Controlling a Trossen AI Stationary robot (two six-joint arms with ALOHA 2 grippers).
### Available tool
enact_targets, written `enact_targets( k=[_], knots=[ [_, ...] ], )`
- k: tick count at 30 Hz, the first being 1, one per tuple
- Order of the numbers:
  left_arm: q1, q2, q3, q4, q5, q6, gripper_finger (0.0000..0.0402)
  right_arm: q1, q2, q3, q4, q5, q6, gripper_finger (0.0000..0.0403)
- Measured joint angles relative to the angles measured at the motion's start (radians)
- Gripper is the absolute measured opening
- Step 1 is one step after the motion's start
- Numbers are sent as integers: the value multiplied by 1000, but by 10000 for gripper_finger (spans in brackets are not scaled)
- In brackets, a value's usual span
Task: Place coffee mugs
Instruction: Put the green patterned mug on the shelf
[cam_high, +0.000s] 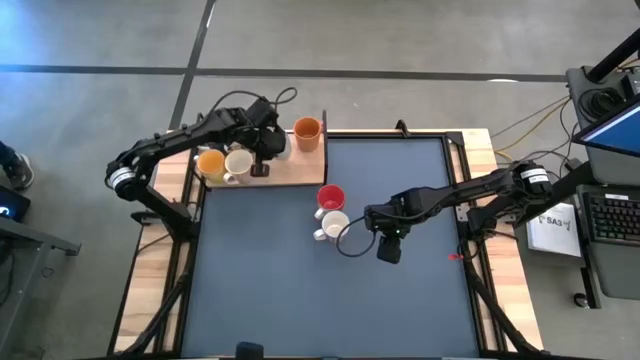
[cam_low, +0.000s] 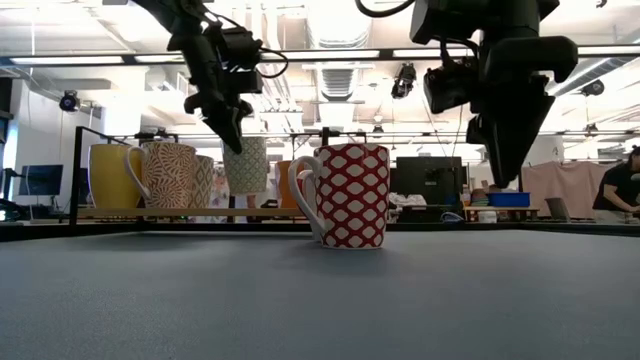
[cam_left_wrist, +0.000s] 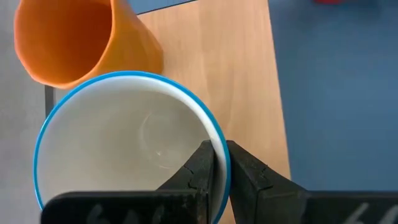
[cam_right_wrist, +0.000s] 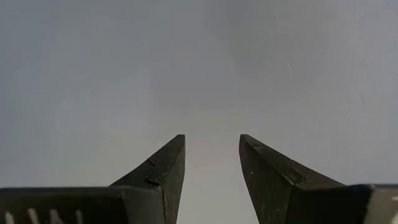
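My left gripper (cam_high: 268, 141) is over the wooden tray (cam_high: 295, 170) at the table's far left, shut on a blue-rimmed mug (cam_left_wrist: 124, 143) with a white inside and a patterned outside (cam_low: 246, 165). An orange mug (cam_high: 307, 131) stands on the tray just right of it. A yellow-orange mug (cam_high: 211, 163) and a cream mug (cam_high: 238, 165) stand at the tray's left. On the dark mat a red patterned mug (cam_high: 331, 197) and a white mug (cam_high: 333, 225) stand together. My right gripper (cam_high: 388, 248) hangs open above the mat, right of those two. My left gripper pinches the blue-rimmed mug's rim wall (cam_left_wrist: 219, 138), one finger (cam_left_wrist: 202, 163) inside the mug and the other finger (cam_left_wrist: 245, 167) outside. The fingers come from above, pointing down (cam_low: 228, 118). The mug hangs upright below them, lifted a little clear of the tray.
The tray has a low dark rail along its right end. Bare wood shows near the tray's right end (cam_left_wrist: 217, 68). The dark mat (cam_high: 300, 300) lies open toward the near edge. Cables and a keyboard sit beyond the table's right side.
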Motion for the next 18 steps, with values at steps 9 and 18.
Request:
enact_targets(
  k=[9,18],
  knots=[
    [54,0,0,7,0,11,12,0,0,0,12,1,0,141],
    [69,34,1,21,54,16,13,0,0,0,19,1,0,141]
  ],
)
